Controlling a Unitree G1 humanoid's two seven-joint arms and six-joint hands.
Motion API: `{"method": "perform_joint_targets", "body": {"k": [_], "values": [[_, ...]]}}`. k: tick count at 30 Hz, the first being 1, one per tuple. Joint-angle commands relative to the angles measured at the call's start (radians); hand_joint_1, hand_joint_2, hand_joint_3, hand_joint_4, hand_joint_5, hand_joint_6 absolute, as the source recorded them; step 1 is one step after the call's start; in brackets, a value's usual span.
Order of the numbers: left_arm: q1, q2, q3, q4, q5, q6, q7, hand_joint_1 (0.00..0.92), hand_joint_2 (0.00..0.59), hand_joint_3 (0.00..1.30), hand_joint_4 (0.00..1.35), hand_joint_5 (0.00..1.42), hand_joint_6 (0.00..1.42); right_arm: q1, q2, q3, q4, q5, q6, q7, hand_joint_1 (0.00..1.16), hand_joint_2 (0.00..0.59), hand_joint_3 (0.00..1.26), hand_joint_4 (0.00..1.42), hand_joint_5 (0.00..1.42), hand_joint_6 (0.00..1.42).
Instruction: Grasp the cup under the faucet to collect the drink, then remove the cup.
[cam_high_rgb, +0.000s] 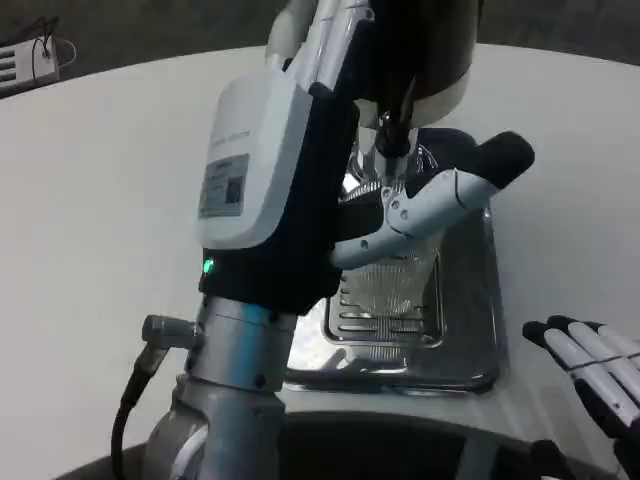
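A white round table (90, 200) fills the scene, dark floor beyond its far edge. The steel drip tray (465, 330) sits under the dark dispenser (440, 50). The left hand (290, 170) rises before it, thumb across the ribbed cup (395, 285) beneath the faucet (395, 135); whether its fingers hold it, I cannot tell. The right hand (595, 375) hovers beside the tray, fingers spread, holding nothing.

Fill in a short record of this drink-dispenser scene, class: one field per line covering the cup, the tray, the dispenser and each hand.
cup: ribbed clear cup upright on the grate, under the faucet
tray: metal drip tray on the white table
dispenser: dark body at the top, above the faucet
left hand: left hand raised before the dispenser, thumb across above the cup; grip unclear
right hand: right hand above the table at lower right, fingers apart, holding nothing
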Motion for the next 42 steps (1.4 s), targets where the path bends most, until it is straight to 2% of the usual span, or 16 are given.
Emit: {"method": "perform_joint_targets", "body": {"k": [1, 5, 9, 16, 27, 31, 36, 42], "values": [[0.018, -0.013, -0.008, -0.003, -0.001, -0.013, -0.004, 0.000, 0.106, 0.06, 0.00, 0.20, 0.00, 0.009, 0.004, 0.008, -0.024, -0.009, 0.009, -0.003, 0.25, 0.517, 0.13, 0.11, 0.14, 0.23], [0.044, -0.025, -0.012, 0.002, 0.006, -0.030, 0.022, 0.000, 0.103, 0.06, 0.00, 0.15, 0.00, 0.011, 0.005, 0.008, -0.034, -0.010, 0.017, -0.001, 0.25, 0.517, 0.13, 0.11, 0.14, 0.23], [0.091, -0.041, -0.006, 0.017, 0.012, -0.075, 0.099, 0.000, 0.105, 0.04, 0.00, 0.11, 0.00, 0.016, 0.004, 0.006, -0.042, -0.009, 0.023, 0.002, 0.25, 0.517, 0.13, 0.11, 0.15, 0.24], [0.095, -0.054, -0.004, 0.079, 0.001, -0.098, 0.135, 0.000, 0.101, 0.00, 0.00, 0.07, 0.00, 0.021, 0.004, 0.005, -0.051, -0.003, 0.033, 0.007, 0.25, 0.517, 0.13, 0.11, 0.15, 0.25], [0.060, -0.064, -0.024, 0.137, -0.010, -0.087, 0.066, 0.000, 0.103, 0.00, 0.00, 0.06, 0.00, 0.025, 0.012, 0.002, -0.060, 0.008, 0.048, 0.007, 0.26, 0.517, 0.13, 0.11, 0.16, 0.26], [0.071, -0.065, -0.037, 0.133, -0.009, -0.086, 0.051, 0.000, 0.104, 0.00, 0.00, 0.07, 0.00, 0.013, 0.025, 0.016, -0.067, 0.007, 0.060, 0.013, 0.26, 0.517, 0.13, 0.11, 0.16, 0.27], [0.082, -0.056, -0.050, 0.120, 0.013, -0.062, 0.007, 0.000, 0.103, 0.01, 0.00, 0.08, 0.00, 0.008, 0.030, 0.028, -0.078, 0.008, 0.067, 0.015, 0.26, 0.517, 0.13, 0.11, 0.16, 0.28], [0.052, -0.042, -0.056, 0.123, 0.037, -0.037, -0.044, 0.000, 0.110, 0.02, 0.00, 0.10, 0.00, 0.014, 0.025, 0.022, -0.076, 0.015, 0.067, 0.011, 0.26, 0.517, 0.13, 0.11, 0.17, 0.31]]}}
